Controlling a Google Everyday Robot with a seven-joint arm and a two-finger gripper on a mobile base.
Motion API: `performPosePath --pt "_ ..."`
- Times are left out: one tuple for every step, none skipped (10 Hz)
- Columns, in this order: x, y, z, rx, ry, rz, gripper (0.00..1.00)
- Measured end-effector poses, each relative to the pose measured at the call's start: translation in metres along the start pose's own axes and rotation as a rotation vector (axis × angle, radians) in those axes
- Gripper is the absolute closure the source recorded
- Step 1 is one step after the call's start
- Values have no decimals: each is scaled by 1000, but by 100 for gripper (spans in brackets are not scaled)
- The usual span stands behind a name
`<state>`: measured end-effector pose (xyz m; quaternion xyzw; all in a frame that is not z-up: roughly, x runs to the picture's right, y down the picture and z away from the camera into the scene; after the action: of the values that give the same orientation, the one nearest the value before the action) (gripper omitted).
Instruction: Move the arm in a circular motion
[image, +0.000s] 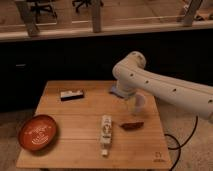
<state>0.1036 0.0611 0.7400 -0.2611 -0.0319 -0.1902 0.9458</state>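
Note:
The arm (165, 90) is large, glossy white and dotted. It comes in from the right edge, bends at a bulbous joint (131, 67) above the table's far right part, and turns downward. The gripper (135, 104) hangs below that joint, well above the wooden table (75, 112), near its right edge. It stands well above and behind a small reddish-brown item (131, 125).
On the table are an orange-red bowl (38, 132) at the front left, a small dark box (72, 94) at the back, a white bottle (105, 132) lying in the middle, and a bluish object (116, 91) partly behind the arm. A dark counter runs behind.

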Motion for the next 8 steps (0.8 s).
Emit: performPosePath --pt "-1 0 0 -1 -1 -11 20" --pt "-3 0 0 -1 -1 -26 20" --pt "-3 -1 0 0 -1 -33 20" --pt "-5 0 1 -2 -1 -44 20" --pt "-8 0 0 -2 -1 -56 20" --pt "-11 -1 0 -2 -1 -67 20" --pt "-12 -1 1 -3 -3 -80 20" --pt "-12 0 2 -5 -5 -98 20"
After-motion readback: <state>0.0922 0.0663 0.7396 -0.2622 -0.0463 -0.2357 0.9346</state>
